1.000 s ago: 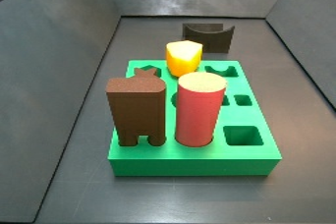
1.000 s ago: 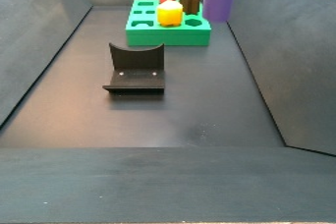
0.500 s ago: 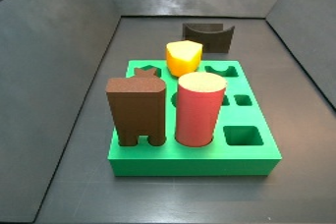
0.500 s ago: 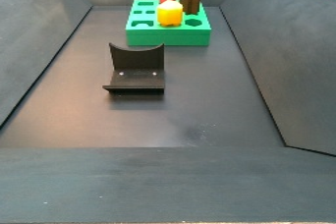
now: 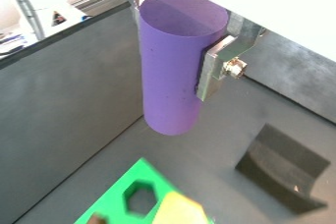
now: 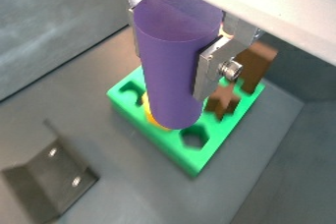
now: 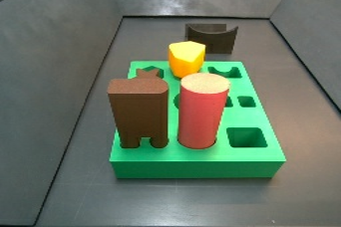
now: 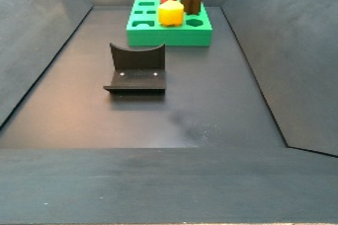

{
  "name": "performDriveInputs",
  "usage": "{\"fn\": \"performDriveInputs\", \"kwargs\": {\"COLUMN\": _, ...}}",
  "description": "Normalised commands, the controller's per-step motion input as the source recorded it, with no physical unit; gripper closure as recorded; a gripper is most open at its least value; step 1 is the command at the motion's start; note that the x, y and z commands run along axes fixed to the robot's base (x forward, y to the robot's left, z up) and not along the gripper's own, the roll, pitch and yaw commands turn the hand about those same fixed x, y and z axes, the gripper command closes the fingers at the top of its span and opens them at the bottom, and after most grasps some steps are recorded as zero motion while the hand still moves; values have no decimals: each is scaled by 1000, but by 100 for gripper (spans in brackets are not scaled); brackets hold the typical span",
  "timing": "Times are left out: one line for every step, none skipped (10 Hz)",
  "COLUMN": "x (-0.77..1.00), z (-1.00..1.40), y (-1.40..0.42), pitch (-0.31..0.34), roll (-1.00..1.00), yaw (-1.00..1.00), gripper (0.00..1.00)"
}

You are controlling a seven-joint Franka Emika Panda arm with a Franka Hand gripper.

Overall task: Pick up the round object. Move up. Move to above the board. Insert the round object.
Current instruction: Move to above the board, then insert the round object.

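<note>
The tall, smooth purple cylinder [image 5: 175, 63] is seen in both wrist views clamped upright between the flat silver fingers [image 5: 218, 67] of the two-finger gripper [image 6: 175, 46]. The cylinder [image 6: 172, 59] is held well clear of the floor and touches nothing else. Neither the gripper nor the cylinder is seen in either side view.

Below the gripper, the thick bright green rectangular board with shaped holes [image 6: 184, 141] is seen in a wrist view, the cylinder's lower end overlapping it in the picture; how far apart they are cannot be told. A brown piece [image 6: 250, 72] is noted on the board just beside the gripper's finger. An edge of the board [image 5: 129, 198] appears below the cylinder in a wrist view, with the dark L-shaped fixture [image 5: 285, 165] off to one side on the floor.

In both side views the board [image 7: 260, 154] is recorded carrying a thick red cylinder [image 7: 204, 113], a brown block [image 7: 139, 111] and a yellow block [image 7: 185, 59]. The fixture [image 8: 136, 68] stands apart from the board [image 8: 146, 37].
</note>
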Motion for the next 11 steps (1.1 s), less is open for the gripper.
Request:
{"fn": "performDriveInputs", "kwargs": {"x": 249, "z": 327, "y": -1000, "pitch": 120, "roll": 4, "yaw": 2, "gripper": 100}}
{"fn": "performDriveInputs", "kwargs": {"x": 262, "z": 330, "y": -1000, "pitch": 119, "roll": -5, "yaw": 6, "gripper": 100}}
{"fn": "performDriveInputs", "kwargs": {"x": 286, "z": 331, "y": -1000, "pitch": 124, "roll": -2, "yaw": 6, "gripper": 100}}
{"fn": "performDriveInputs", "kwargs": {"x": 267, "z": 301, "y": -889, "pitch": 120, "roll": 3, "yaw": 8, "gripper": 100}}
{"fn": "performDriveInputs", "kwargs": {"x": 186, "z": 182, "y": -517, "pitch": 118, "roll": 17, "yaw": 6, "gripper": 100}}
{"fn": "performDriveInputs", "kwargs": {"x": 153, "z": 128, "y": -362, "pitch": 108, "roll": 19, "yaw": 8, "gripper": 100}}
{"fn": "performDriveInputs", "kwargs": {"x": 92, "z": 72, "y": -190, "pitch": 79, "roll": 23, "yaw": 10, "gripper": 100}}
{"fn": "performDriveInputs", "kwargs": {"x": 0, "z": -34, "y": -3, "pitch": -3, "roll": 0, "yaw": 0, "gripper": 100}}
{"fn": "performDriveInputs", "kwargs": {"x": 0, "z": -180, "y": -94, "pitch": -96, "roll": 14, "yaw": 0, "gripper": 100}}
{"fn": "performDriveInputs", "kwargs": {"x": 0, "z": -340, "y": -169, "pitch": -126, "roll": 74, "yaw": 0, "gripper": 100}}
{"fn": "performDriveInputs", "kwargs": {"x": 74, "z": -429, "y": -191, "pitch": -104, "roll": 117, "yaw": 0, "gripper": 100}}
